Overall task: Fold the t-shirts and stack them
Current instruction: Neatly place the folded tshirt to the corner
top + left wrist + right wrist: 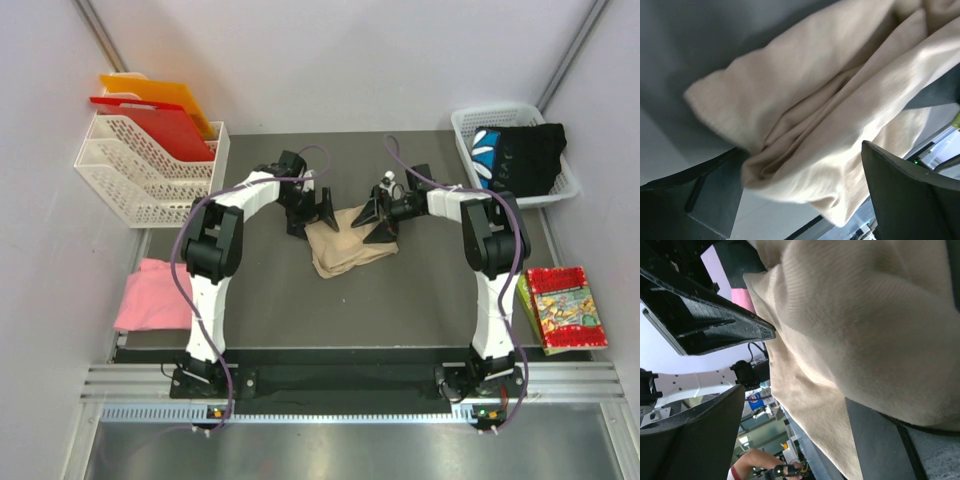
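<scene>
The beige t-shirt [345, 252] lay in a crumpled heap in the middle of the dark table [400, 310]. The left gripper [316, 214] was low at the shirt's far left corner. Its fingers [905, 195] were spread wide, with soft cloth between them, and they were not squeezing it. The right gripper [376, 222] was at the shirt's far right corner. Its fingers [715, 325] were apart too, and one tip touched the edge of the cloth. The pink t-shirt [150, 295] lay at the near left edge of the table. The black t-shirt [520, 155] sat in a white basket [465, 125] at the far right.
</scene>
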Available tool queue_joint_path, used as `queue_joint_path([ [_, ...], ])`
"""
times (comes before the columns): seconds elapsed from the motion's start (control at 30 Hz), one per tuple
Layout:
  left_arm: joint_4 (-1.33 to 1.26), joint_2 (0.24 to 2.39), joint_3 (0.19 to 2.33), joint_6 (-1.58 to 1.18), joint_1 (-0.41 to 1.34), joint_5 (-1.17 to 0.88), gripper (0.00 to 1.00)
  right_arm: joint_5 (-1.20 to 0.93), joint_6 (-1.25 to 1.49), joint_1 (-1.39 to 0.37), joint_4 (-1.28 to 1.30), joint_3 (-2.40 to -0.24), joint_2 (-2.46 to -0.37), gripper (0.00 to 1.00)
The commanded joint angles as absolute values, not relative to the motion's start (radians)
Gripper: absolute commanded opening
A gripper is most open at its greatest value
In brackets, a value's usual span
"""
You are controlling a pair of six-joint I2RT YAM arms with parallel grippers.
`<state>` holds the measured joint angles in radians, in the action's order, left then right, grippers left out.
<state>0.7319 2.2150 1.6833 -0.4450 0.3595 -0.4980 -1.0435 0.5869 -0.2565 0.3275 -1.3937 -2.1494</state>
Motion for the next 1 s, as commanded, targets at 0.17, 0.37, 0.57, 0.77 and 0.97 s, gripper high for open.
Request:
queue_joint_path([
  [0.17, 0.649, 2.445, 1.666, -0.383, 0.407, -0.374, 0.99, -1.002, 0.584, -0.258, 0.313, -1.336, -2.111, 0.81],
  [0.37, 0.65, 2.456, 1.675, -0.377, 0.407, -0.408, 0.84, -1.002, 0.598, -0.261, 0.302, -1.335, -2.117, 0.8],
  [0.57, 0.663, 2.445, 1.657, -0.356, 0.39, -0.44, 0.0, -1.008, 0.601, -0.261, 0.295, -1.325, -2.12, 0.81],
  [0.77, 0.807, 2.405, 1.716, -0.238, 0.347, -0.472, 0.0, -1.023, 0.6, -0.256, 0.304, -1.353, -2.091, 0.8],
  [0.97, 1.151, 2.301, 1.879, 0.055, 0.278, -0.47, 0.0, -1.026, 0.615, -0.201, 0.307, -1.405, -1.996, 0.81],
])
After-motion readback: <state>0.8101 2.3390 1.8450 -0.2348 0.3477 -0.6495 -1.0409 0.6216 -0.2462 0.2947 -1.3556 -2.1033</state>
